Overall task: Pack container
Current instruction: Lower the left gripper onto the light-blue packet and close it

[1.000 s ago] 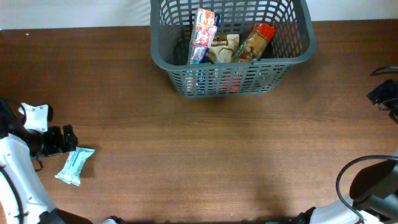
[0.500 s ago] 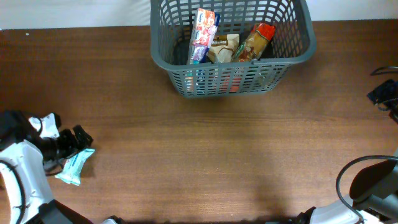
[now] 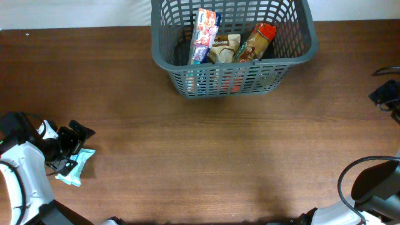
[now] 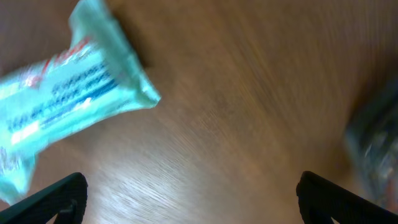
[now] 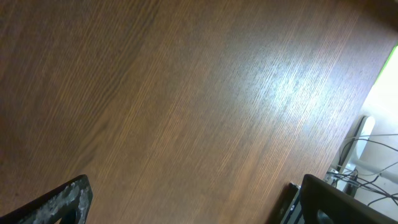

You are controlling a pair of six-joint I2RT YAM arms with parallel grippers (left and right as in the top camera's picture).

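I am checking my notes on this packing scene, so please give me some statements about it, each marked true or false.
1. The container holds a brown pouch. True.
2. The mint-green packet lies in the container. False: the mint-green packet lies on the table, by the left gripper.
3. The left gripper is shut on the mint-green packet. False: its jaws stand open and grip nothing.
4. The right gripper is open above the table. True.
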